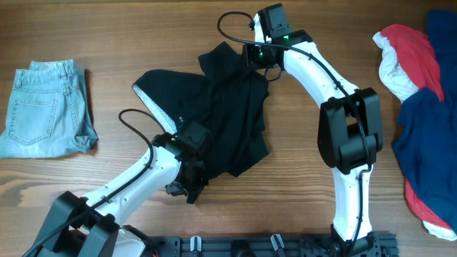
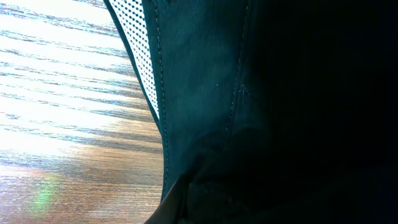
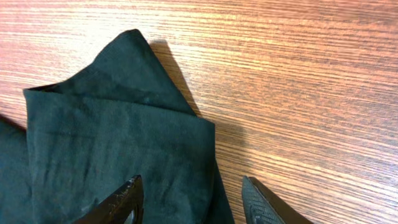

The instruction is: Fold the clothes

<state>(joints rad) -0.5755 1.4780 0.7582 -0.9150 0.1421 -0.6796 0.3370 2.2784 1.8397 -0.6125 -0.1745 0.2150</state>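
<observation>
A black garment lies crumpled in the middle of the wooden table, with a white mesh lining showing along its left hem. My left gripper is at the garment's lower left corner, shut on the cloth. Dark cloth fills most of the left wrist view and hides the fingers. My right gripper is open at the garment's top edge. Its fingers straddle the right edge of a folded flap, one over cloth, one over bare wood.
Folded light blue denim shorts lie at the far left. A heap of red, white and blue clothes lies along the right edge. A black rail runs along the table's front edge.
</observation>
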